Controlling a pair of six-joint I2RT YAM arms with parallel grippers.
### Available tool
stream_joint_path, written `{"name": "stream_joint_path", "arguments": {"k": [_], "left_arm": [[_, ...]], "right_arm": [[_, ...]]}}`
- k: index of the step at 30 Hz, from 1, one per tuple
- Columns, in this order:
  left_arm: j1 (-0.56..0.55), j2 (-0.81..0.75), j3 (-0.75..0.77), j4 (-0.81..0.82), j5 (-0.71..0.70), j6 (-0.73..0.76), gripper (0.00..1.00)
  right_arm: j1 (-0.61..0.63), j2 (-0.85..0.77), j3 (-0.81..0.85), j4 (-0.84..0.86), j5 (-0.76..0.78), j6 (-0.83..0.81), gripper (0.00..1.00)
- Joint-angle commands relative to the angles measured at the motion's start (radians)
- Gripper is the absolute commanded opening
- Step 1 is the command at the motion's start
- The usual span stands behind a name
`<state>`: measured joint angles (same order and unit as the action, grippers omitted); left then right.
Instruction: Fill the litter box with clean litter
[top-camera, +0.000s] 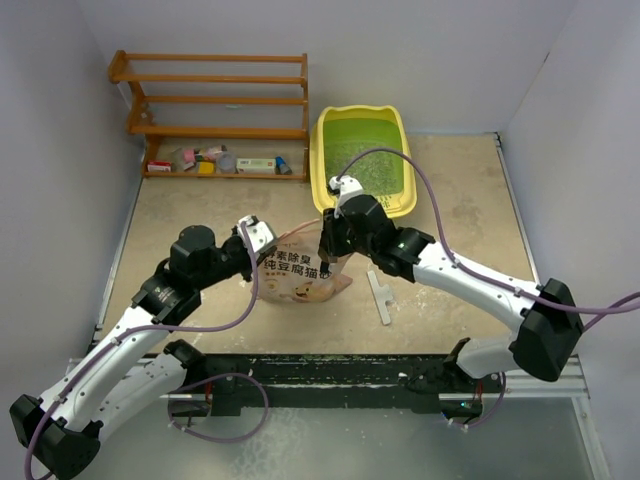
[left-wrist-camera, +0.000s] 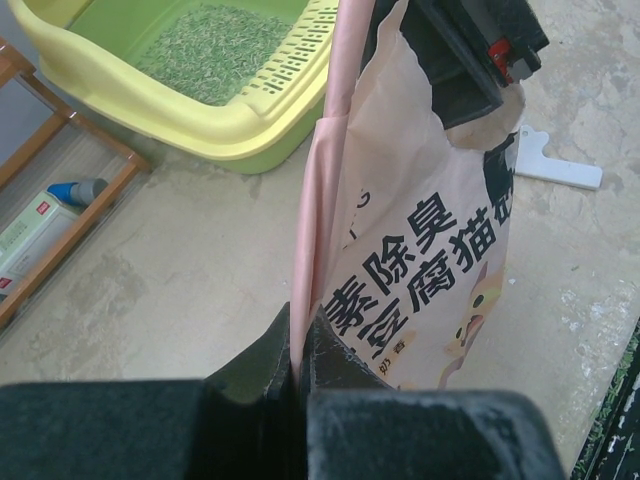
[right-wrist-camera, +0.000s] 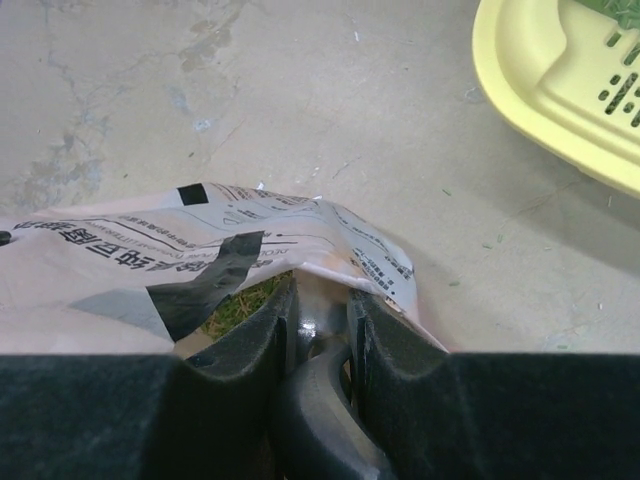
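Smooth white links (top-camera: 480, 282), black joints (top-camera: 545, 335), mauve cables (top-camera: 430, 210); left gripper (left-wrist-camera: 298, 360) and right gripper (right-wrist-camera: 318, 310) black.

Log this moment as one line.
left gripper: shut on litter bag | right gripper: shut on scoop handle | litter box: some litter inside

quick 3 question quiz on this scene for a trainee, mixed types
1. True or false: the yellow plastic litter box with green basin is empty.
2. The left claw is shut on: A the litter box, B the crinkled pink-tan printed bag, C nothing.
3. The white flat plastic tool lies on which side of the bag, the robot's left or right?
Key: 1 false, pale litter granules lie inside; 2 B; 3 right.
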<state>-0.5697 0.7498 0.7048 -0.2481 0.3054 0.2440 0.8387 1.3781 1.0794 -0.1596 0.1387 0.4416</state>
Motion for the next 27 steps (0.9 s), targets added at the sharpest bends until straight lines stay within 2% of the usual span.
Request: {"name": "stream_joint_path", "arguments": {"k": [1,8,17,27], "left_arm": [[0.002,-0.016,0.011,0.109,0.021,-0.031,0.0],[0.002,-0.012,0.012,0.103,0.035,-0.031,0.0],[0.002,-0.012,0.012,0.099,0.045,-0.028,0.0],[0.002,0.017,0.016,0.073,0.06,-0.023,0.0]], "right_arm": [[0.023,0.055,-0.051,-0.006,0.097,-0.032,0.0],[0.08,0.138,-0.091,0.037,0.033,0.026,0.0],[0.085,0.171,-0.176,0.119,-0.151,0.114,0.0],[0.085,0.237,-0.334,0.37,-0.363,0.273,0.0]]}}
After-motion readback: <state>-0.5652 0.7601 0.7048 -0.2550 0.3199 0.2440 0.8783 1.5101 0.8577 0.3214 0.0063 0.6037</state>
